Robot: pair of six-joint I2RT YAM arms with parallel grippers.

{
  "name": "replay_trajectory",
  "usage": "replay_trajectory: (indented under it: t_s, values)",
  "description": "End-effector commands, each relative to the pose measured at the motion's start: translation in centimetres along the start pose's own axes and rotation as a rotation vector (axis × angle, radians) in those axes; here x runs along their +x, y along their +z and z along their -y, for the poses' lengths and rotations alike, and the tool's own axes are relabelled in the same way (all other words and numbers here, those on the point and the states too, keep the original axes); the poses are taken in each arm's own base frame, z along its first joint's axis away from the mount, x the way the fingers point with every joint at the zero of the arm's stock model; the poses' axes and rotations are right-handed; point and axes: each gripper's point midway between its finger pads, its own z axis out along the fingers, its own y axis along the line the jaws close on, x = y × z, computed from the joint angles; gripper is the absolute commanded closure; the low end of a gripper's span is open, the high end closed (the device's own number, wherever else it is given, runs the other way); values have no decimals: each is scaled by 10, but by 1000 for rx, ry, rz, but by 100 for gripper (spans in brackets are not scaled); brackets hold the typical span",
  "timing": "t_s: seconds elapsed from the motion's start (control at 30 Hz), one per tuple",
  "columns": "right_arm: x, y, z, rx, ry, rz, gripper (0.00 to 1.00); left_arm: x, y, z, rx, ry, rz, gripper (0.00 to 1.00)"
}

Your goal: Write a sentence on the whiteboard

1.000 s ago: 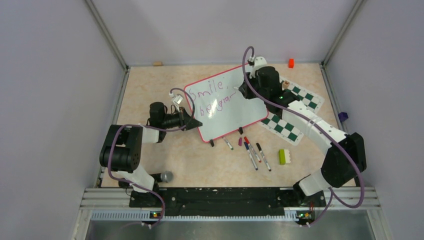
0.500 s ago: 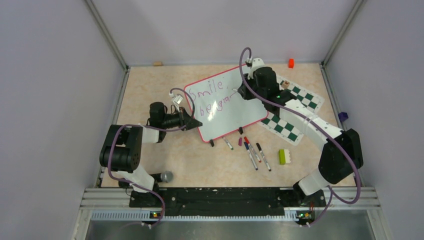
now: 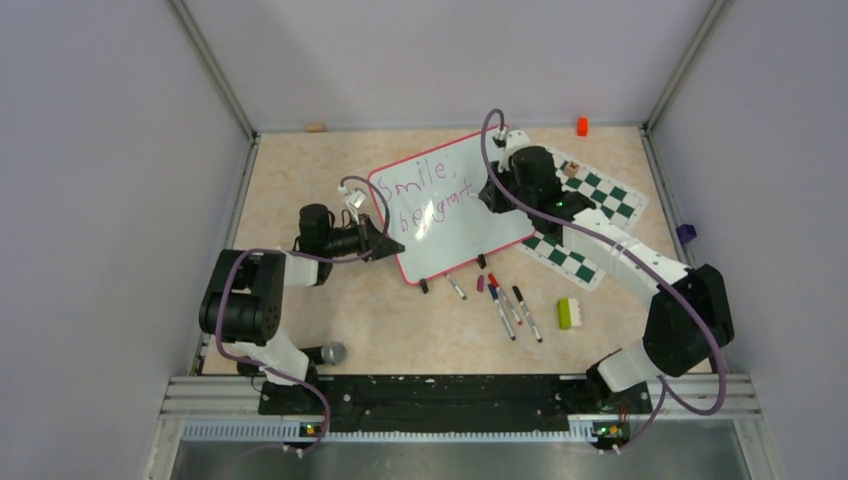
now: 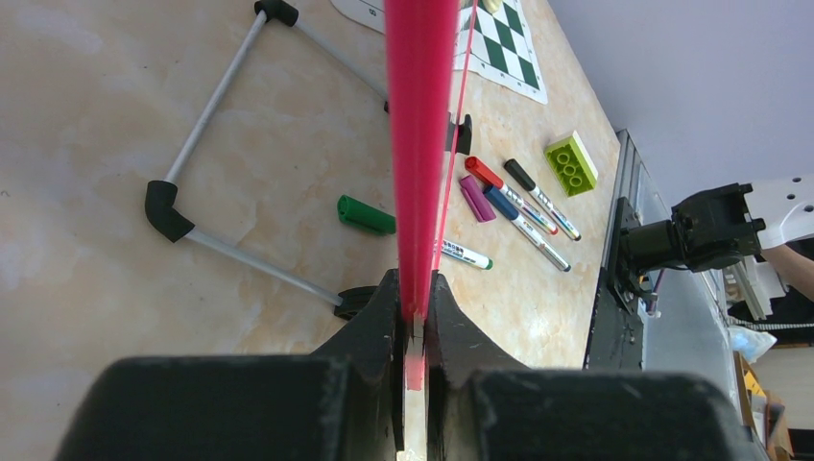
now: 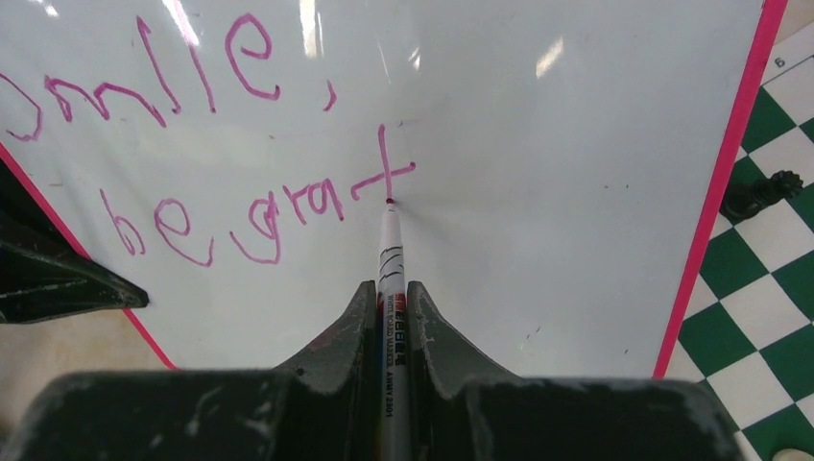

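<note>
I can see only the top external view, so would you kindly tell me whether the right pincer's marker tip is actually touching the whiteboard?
Observer: Yes. In the right wrist view, the marker held by the right pincer has its tip on the whiteboard, at the foot of the "t".
Operator: Thank you. What does the second line read so far?
Observer: That line of the sentence reads "be grat".
Operator: Is the left pincer really gripping the board?
Observer: Yes, the left wrist view shows the left pincer shut on its red-pink rim.
</note>
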Motion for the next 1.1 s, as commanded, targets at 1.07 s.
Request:
replay_trajectory:
  t_s: [1.07]
  values:
    - [-41, -26, 5, 54, 8, 99, 100, 30, 1, -22, -103, -130, -63, 100]
